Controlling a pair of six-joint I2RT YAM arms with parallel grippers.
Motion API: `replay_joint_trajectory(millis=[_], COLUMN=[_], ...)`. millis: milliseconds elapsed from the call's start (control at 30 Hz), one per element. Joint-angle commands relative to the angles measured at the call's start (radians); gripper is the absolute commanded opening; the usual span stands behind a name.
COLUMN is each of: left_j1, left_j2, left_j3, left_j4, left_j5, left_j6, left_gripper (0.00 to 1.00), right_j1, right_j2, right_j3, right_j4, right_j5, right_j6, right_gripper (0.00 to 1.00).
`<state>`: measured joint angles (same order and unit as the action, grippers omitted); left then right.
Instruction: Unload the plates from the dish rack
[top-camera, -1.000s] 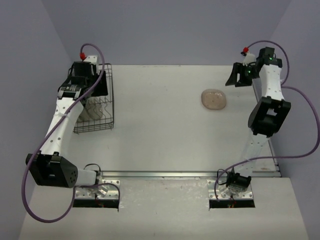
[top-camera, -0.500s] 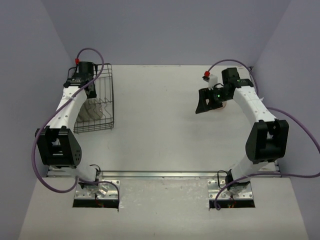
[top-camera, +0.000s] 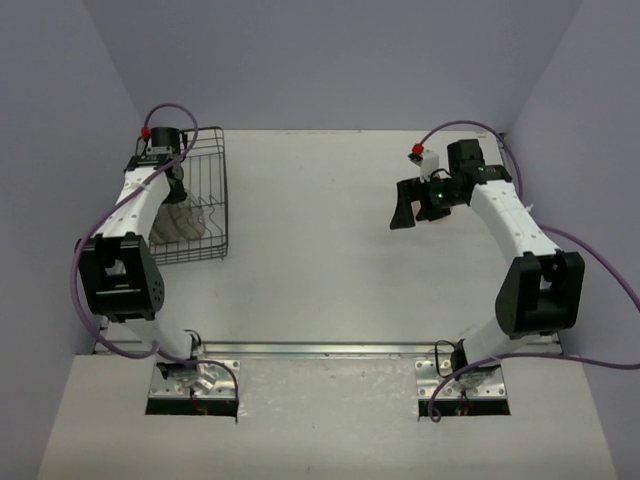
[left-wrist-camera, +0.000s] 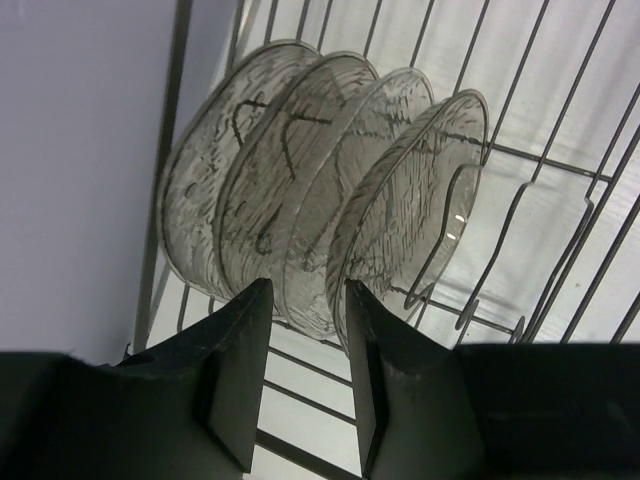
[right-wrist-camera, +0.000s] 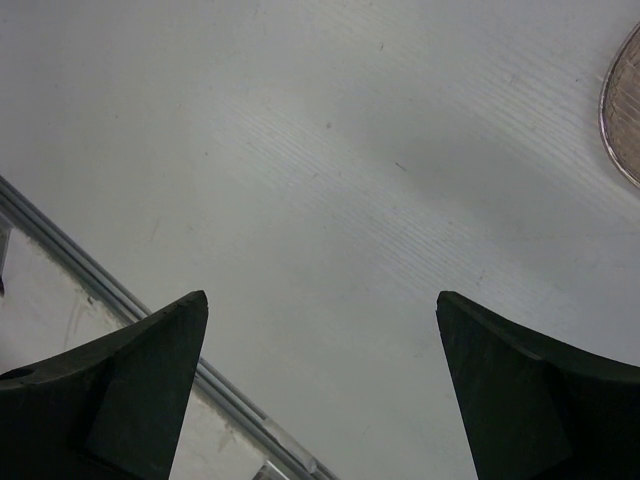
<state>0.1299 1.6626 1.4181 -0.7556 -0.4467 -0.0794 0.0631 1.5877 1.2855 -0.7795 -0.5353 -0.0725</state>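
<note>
The black wire dish rack (top-camera: 212, 190) stands at the table's far left. In the left wrist view several see-through plates (left-wrist-camera: 330, 190) stand on edge in a row between its wires (left-wrist-camera: 545, 160); from above they show as a pale cluster (top-camera: 185, 222). My left gripper (left-wrist-camera: 306, 292) points into the rack (top-camera: 172, 188), its jaws a narrow gap apart. The fingertips sit just short of the plates' lower rims, and nothing is clamped. My right gripper (right-wrist-camera: 322, 300) hangs wide open over bare table (top-camera: 412, 210). One plate's rim (right-wrist-camera: 625, 110) lies flat just to its right.
The rack's wires show behind the plates in the left wrist view. A metal strip (right-wrist-camera: 110, 295) runs along the table's near edge below the right gripper. Purple walls close off the left, back and right sides.
My left arm pulled in toward the rack's far-left end and its jaws narrowed. My right arm swung left from the back right corner over the plate on the table, its jaws widening.
</note>
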Motion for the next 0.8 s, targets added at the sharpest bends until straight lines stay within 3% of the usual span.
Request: replay_joint_trajectory(millis=[0,200,400,533,767], left_j1=[0.002,0.002,0.002,0.002,0.002], left_j2=[0.031,0.047,0.082,0.075,0.014], left_j3=[0.036,0.033,0.029,0.052,0.090], left_j4=[0.012,0.015,0.011,-0.007,-0.058], left_j5=[0.029,0.043,0.039,0.040,0.025], left_j6=[-0.013,-0.014,-0.013,-0.008,0.020], left_gripper=[0.31,0.29,0.16,0.01,0.00], right_j1=[0.004,0.004,0.004,0.004,0.004], right_j2=[-0.031,-0.031,-0.026,-0.033,-0.036], right_j3=[-0.023,-0.039,-0.029,-0.024,-0.016], right_j4=[0.023,0.028,0.028,0.020,0.006], right_j5=[-0.014,-0.012,-0.020,-0.018,-0.038], right_j6=[0.002,-0.004,0.004,0.002,0.005], right_gripper=[0.96,0.97,0.97,0.97,0.96])
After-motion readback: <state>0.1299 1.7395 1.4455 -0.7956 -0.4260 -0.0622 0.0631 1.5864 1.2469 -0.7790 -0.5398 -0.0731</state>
